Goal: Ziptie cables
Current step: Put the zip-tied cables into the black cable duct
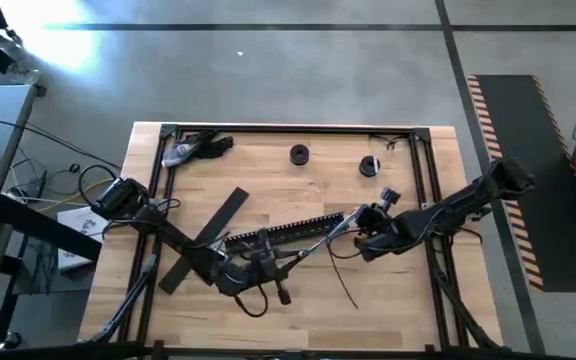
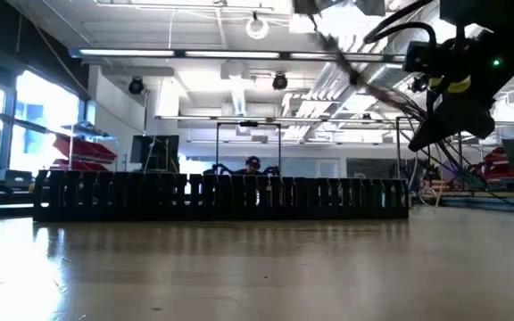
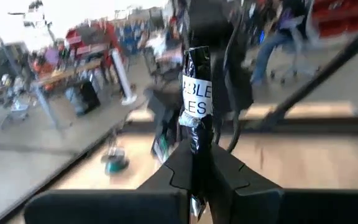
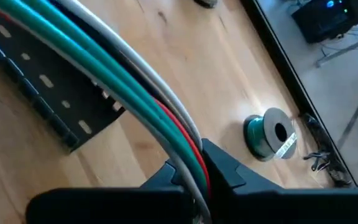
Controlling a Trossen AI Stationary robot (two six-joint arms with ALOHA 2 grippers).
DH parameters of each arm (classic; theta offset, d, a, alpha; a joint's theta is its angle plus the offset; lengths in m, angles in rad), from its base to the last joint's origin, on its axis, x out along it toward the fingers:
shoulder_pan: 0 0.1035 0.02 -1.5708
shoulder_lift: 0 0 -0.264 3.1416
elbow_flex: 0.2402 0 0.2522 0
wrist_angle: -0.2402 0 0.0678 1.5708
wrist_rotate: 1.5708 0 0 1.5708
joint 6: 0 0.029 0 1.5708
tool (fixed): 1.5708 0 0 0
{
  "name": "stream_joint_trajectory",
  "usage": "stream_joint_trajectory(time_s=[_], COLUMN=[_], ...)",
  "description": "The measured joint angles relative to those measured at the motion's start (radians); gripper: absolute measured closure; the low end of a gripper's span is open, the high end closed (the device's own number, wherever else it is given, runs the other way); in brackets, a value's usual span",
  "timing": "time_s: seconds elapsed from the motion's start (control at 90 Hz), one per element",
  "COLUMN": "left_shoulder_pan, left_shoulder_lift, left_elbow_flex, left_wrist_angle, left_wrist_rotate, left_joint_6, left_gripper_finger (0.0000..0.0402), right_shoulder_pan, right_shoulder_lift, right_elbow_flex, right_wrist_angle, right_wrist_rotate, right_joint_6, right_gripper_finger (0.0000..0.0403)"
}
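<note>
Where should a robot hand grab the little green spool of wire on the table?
Probably from straight above, fingers pinching across the green spool's round sides. It lies flat on the wooden table, hole up, with bare wood around it, so nothing blocks a downward reach.

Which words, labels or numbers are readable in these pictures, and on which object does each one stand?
"BLE" over "ES": white label on the black-taped item in the left gripper; the first letters are hidden.
Green wire spool: its label print is too blurred to read.
Nothing else is readable.

Both tools clamped: left (image 1: 268, 268), right (image 1: 360, 232).
</note>
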Motion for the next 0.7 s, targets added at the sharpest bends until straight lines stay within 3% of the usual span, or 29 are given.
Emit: stream_joint_trajectory(time_s=[0.3, 0.7], left_shoulder_pan=[0.014, 0.021], left_shoulder_lift=[0.000, 0.000], left_elbow_flex=[0.000, 0.000], left_wrist_angle=[-0.310, -0.576], left_wrist_rotate=[-0.094, -0.095], left_joint_6=[-0.228, -0.463], left_gripper_finger=[0.0396, 0.0396], right_shoulder_pan=[-0.046, -0.113], right_shoulder_lift=[0.140, 0.275], right_elbow_flex=[0.000, 0.000], right_wrist_angle=[0.034, 0.112], right_wrist_rotate=[0.024, -0.065], right_joint_6=[-0.035, -0.135], right_gripper_finger=[0.0403, 0.0400])
